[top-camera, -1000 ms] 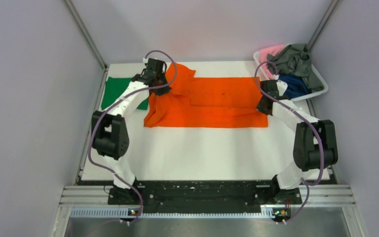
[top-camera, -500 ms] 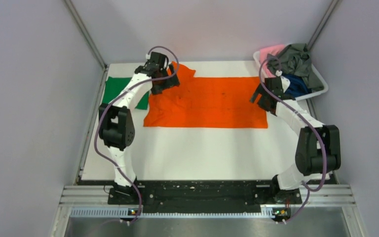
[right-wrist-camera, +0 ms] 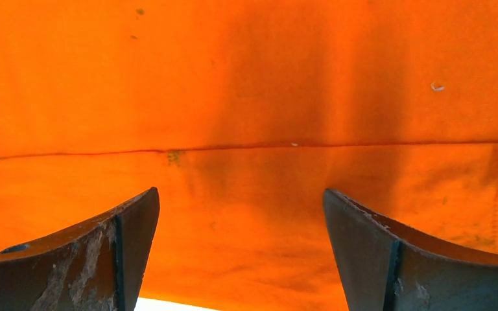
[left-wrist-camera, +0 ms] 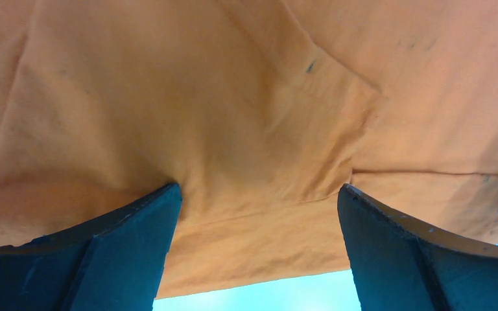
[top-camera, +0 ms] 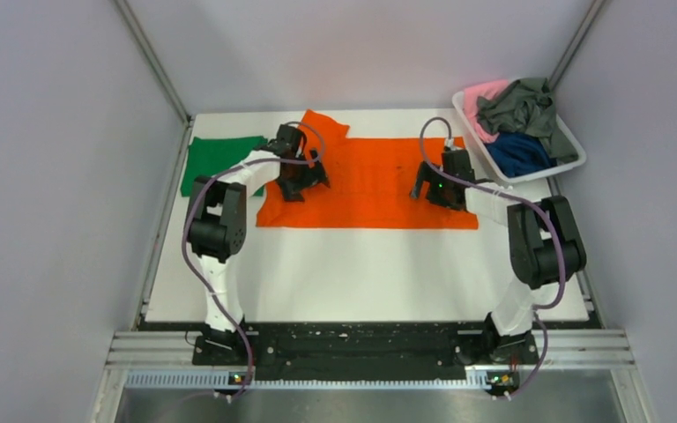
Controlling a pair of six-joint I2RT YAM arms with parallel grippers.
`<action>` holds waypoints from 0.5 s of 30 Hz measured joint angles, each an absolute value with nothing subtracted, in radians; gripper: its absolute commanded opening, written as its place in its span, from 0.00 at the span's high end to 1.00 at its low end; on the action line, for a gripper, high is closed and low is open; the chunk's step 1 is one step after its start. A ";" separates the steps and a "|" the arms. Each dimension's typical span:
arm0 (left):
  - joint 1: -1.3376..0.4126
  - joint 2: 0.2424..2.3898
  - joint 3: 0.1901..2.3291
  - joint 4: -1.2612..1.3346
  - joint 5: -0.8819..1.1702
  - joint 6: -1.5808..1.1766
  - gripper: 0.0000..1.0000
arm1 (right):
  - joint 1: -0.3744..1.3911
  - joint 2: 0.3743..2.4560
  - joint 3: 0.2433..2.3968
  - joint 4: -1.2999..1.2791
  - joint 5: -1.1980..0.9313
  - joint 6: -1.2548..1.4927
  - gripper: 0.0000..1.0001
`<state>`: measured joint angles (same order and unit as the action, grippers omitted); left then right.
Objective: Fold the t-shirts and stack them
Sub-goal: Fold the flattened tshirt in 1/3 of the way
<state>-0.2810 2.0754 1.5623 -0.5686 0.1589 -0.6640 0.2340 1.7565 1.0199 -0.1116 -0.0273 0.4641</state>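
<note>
Far right, our basket holds pink, grey-green, perhaps navy t-shirts; left gripper and right gripper spread wide over the orange t-shirt.

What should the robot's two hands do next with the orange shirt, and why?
Probably lower both and pinch the cloth near its front edge. The left gripper and right gripper are open and hold nothing, over the orange t-shirt, which lies spread on the table, not yet folded small.
</note>
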 measured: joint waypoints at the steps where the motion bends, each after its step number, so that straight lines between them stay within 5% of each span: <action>1: -0.280 2.065 1.531 -0.545 0.163 -0.669 0.01 | 0.236 1.753 0.996 -0.093 -0.024 0.461 0.03; 15: -0.380 1.558 0.812 -0.242 0.206 -0.873 0.01 | 0.258 1.358 0.611 -0.138 -0.066 0.495 0.03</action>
